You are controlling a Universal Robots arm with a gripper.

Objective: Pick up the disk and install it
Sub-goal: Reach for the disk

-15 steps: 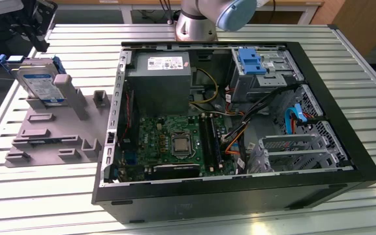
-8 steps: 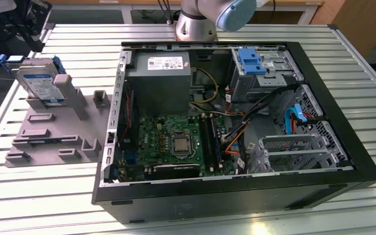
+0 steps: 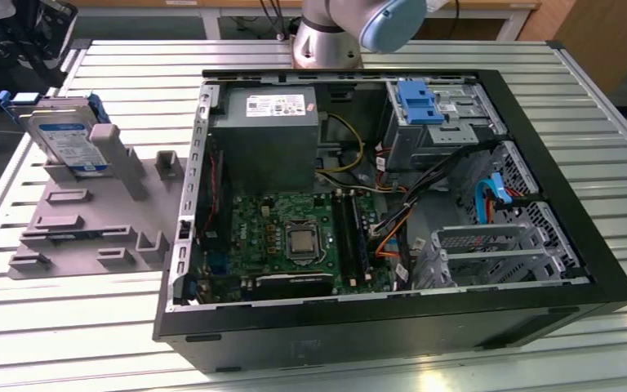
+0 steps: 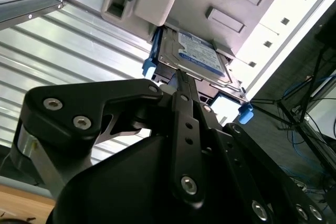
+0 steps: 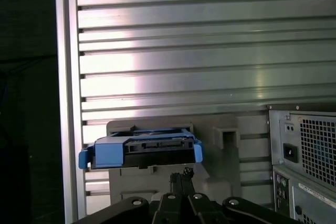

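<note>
The disk is a silver drive with a white-and-blue label in a blue rail frame. It leans upright on the grey fixture at the exterior view's left, outside the computer case. The second wrist view shows the disk's label face, and the first wrist view its connector end and blue frame. My gripper points at it from a short way off, with its black fingers pressed together and nothing between them. In the second wrist view the gripper's tip lies just short of the disk's edge.
The open computer case lies on the slatted metal table. Inside are a grey power supply, a green motherboard, cables and a drive bay with a bare blue bracket. The arm's base stands behind the case.
</note>
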